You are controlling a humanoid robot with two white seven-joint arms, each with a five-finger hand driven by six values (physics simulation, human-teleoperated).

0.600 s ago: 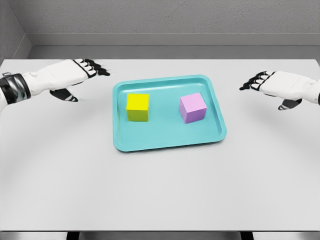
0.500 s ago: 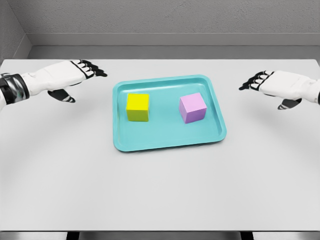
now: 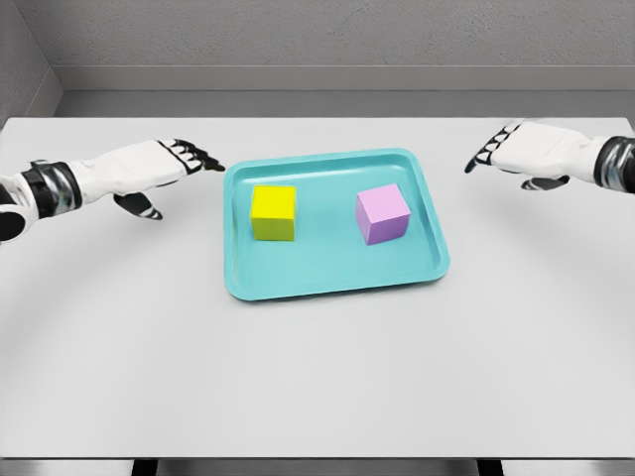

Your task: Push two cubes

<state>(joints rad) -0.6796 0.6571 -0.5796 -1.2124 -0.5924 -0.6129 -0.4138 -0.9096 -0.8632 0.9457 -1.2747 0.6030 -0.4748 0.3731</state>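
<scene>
Shallow teal rectangular tray [image 3: 332,280], rounded corners, raised rim, on a matte white table [image 3: 317,377]. Inside the tray: matte yellow cube [image 3: 273,212] at left, matte lilac cube [image 3: 382,214] at right, well apart. Left hand [image 3: 159,166], white shell with black fingertips, fingers extended, holding nothing, just beside the tray's left rim. Right hand [image 3: 516,151], likewise extended and empty, right of the tray.

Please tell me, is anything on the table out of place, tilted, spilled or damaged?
Nothing stands out. The yellow cube and the purple cube sit flat and apart inside the teal tray, which is slightly turned on the table. The left robot hand and right robot hand are open, touching neither.
</scene>
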